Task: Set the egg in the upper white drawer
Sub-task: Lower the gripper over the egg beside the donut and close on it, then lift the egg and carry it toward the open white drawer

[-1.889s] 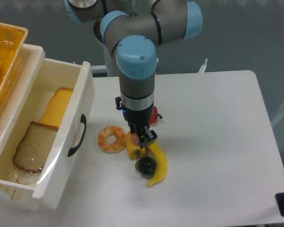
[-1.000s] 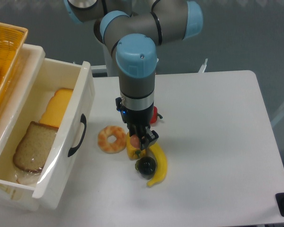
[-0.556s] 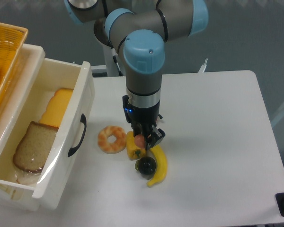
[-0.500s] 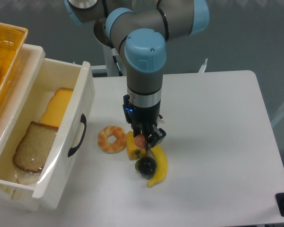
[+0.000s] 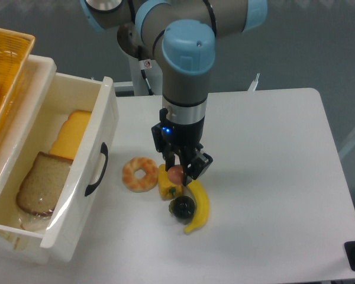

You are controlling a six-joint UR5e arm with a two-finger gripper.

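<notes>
The small brownish-pink egg [image 5: 176, 174] hangs above the table, pinched between the fingers of my gripper [image 5: 177, 173], which is shut on it. It sits high over a yellow pepper [image 5: 165, 184] and a banana [image 5: 199, 207]. The upper white drawer [image 5: 83, 177] stands pulled open at the left, its curved black handle [image 5: 96, 170] facing the gripper. Inside lie a slice of bread [image 5: 40, 184] and cheese slices [image 5: 73, 135].
A ring doughnut [image 5: 140, 174] lies between the drawer front and the gripper. A dark round fruit [image 5: 181, 207] rests against the banana. A woven orange basket [image 5: 5, 77] with a pale bun sits at the far left, above the drawer.
The arm has risen and shifted slightly right, lifting the egg a little higher. The gripper stays shut on it; the other items have not moved.
</notes>
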